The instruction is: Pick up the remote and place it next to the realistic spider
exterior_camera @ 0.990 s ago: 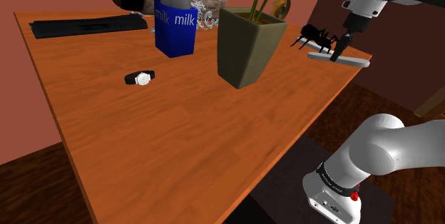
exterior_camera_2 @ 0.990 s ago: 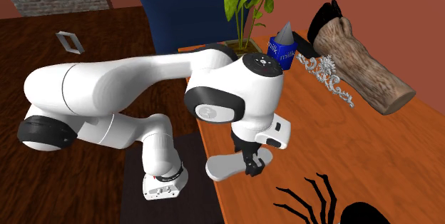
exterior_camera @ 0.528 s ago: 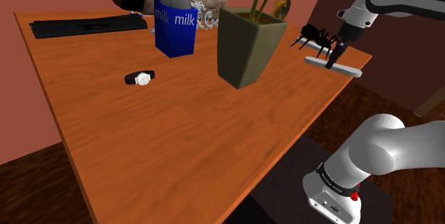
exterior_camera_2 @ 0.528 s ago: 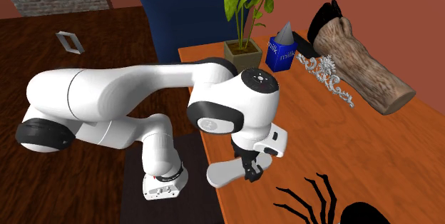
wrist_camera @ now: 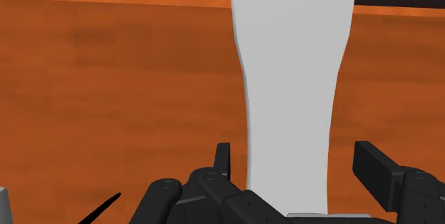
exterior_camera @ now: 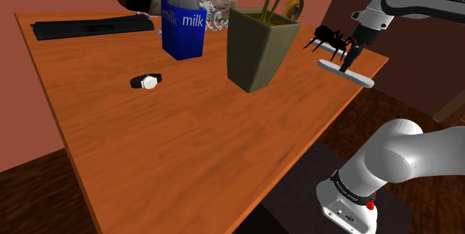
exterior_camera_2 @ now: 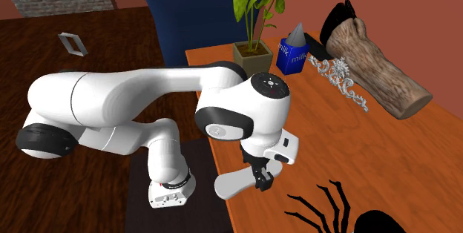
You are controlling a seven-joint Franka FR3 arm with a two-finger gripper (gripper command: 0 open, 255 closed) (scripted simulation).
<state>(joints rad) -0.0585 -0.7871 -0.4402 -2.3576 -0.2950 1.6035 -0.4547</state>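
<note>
Two black fingers (wrist_camera: pixel 223 160) of the gripper (wrist_camera: pixel 294 155) stand spread on either side of the pale grey remote (wrist_camera: pixel 292 80). We see a gap between each finger and the remote's flanks, so nothing is clasped. The remote lies flat on the orange wooden surface (exterior_camera: pixel 186 143) at its edge, with one end reaching out past the rim over the dark floor. From the shoulder view we find it just beside the black spider (exterior_camera: pixel 330 37), on the side nearer the edge, with the gripper directly above it. Further along the surface stand an olive plant pot (exterior_camera: pixel 257 46) and a blue milk carton (exterior_camera: pixel 182 27), and a wristwatch (exterior_camera: pixel 146 81) lies well apart.
</note>
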